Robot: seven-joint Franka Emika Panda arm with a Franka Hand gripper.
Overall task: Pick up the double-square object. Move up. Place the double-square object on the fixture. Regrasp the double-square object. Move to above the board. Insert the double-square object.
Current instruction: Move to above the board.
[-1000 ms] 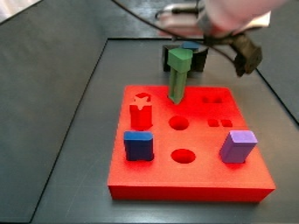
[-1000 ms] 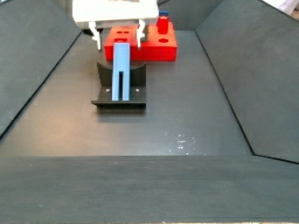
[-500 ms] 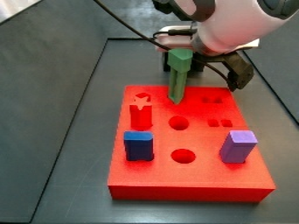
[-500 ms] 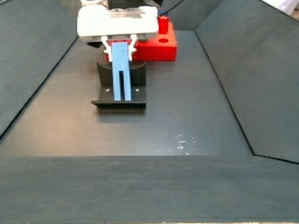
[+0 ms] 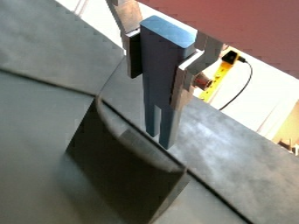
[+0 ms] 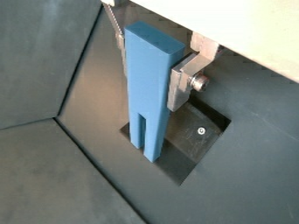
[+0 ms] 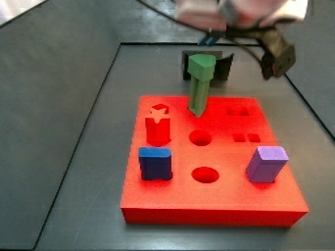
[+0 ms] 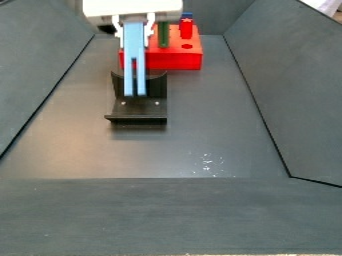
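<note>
Above the fixture [image 8: 138,108], the gripper [image 8: 135,38] clamps the slate-blue double-square object [image 8: 136,58] upright, its lower end seemingly just clear of the bracket.

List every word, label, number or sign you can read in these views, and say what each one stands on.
None: no readable text on the double-square object, held upright in the gripper, nor on the fixture beneath it, nor on the board in either side view. Both wrist views show plain surfaces only.

Green peg [image 7: 199,83], purple block [image 7: 267,164], blue block [image 7: 156,163].
</note>
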